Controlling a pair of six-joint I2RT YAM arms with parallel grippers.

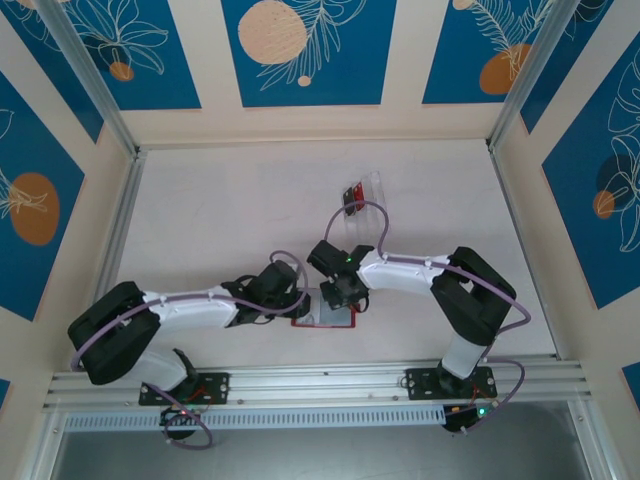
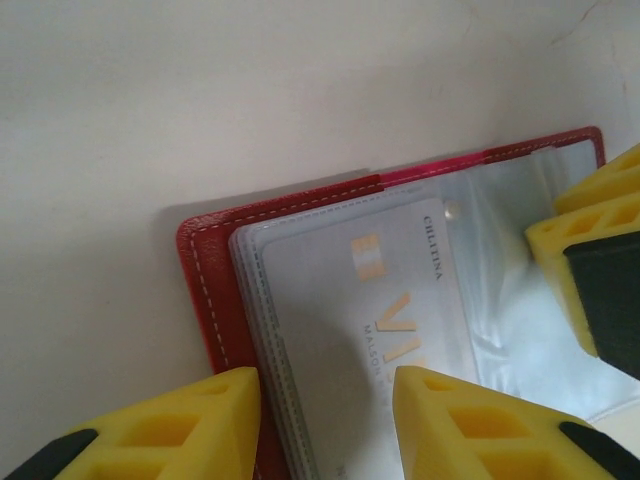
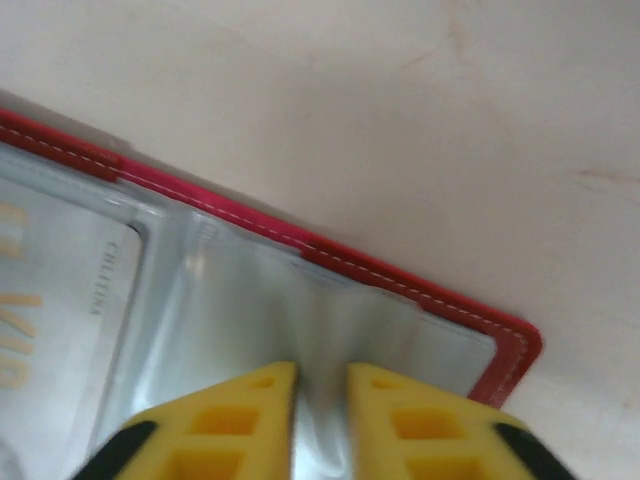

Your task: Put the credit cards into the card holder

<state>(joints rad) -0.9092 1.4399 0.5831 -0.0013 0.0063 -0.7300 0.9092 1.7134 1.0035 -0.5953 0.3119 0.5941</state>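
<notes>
The red card holder lies open near the table's front edge, its clear sleeves facing up. A pale grey credit card with gold lettering sits inside a sleeve on the left half. My left gripper stands open over that half, with one fingertip at the red cover and the other on the card. My right gripper is over the right half, nearly closed, with a raised fold of clear sleeve between the tips. Its yellow fingers also show in the left wrist view.
A clear plastic tray lies farther back, right of centre, with red and black cards in it. A purple cable loops over it. Both arms meet above the card holder, and aluminium rails line the table's sides.
</notes>
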